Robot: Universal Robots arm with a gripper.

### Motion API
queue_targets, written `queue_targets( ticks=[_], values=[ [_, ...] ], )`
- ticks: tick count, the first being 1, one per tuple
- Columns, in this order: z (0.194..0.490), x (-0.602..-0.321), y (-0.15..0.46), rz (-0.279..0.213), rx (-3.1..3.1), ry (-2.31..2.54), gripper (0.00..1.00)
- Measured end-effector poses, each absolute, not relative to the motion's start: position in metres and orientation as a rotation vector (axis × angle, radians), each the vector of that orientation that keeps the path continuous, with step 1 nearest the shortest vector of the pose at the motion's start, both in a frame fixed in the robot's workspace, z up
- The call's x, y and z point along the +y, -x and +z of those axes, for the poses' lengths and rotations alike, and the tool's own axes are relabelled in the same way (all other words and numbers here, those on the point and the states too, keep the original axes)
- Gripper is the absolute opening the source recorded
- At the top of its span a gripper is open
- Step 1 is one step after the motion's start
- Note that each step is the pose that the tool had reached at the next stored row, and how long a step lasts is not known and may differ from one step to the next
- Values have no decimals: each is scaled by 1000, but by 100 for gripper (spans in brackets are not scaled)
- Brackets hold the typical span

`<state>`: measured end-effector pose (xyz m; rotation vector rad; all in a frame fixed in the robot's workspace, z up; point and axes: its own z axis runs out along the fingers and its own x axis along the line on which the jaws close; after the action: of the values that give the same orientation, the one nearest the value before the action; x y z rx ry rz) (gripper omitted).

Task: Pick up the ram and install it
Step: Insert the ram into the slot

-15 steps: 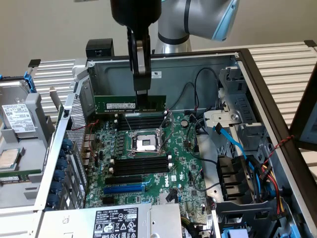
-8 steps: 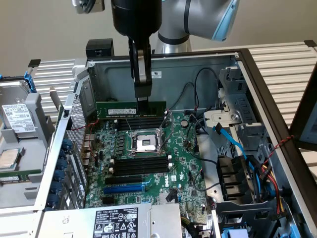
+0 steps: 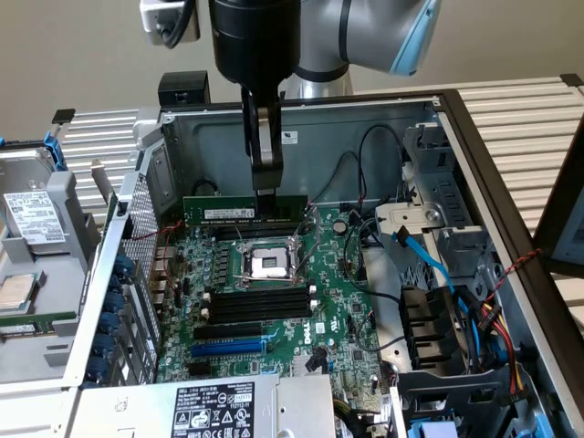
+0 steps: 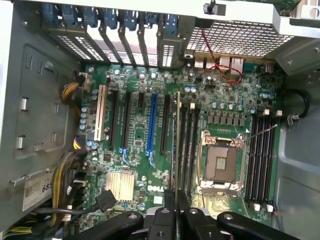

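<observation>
Green ram (image 3: 228,212) pinched firm in gripper (image 3: 265,194), over mobo (image 3: 306,315) nr black mem slots (image 3: 251,306)

One ram (image 3: 228,212); one claw (image 3: 265,193); one blue slot (image 3: 228,348); one socket (image 3: 270,265)

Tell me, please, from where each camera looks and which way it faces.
Exterior view: off the arm, above the open case, facing down onto the motherboard; the arm and its fingers show, gripping the ram.
Wrist view: on the wrist, looking down past the fingers onto the same motherboard.
Shared: the ram, the CPU socket, the blue slot.
</observation>
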<state>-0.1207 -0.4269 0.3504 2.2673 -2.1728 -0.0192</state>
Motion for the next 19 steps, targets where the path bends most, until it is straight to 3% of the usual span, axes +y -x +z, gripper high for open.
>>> queue_targets(
  ticks=[19],
  values=[
    [320,-413,119,-11,-2198,-2251,13]
  ],
)
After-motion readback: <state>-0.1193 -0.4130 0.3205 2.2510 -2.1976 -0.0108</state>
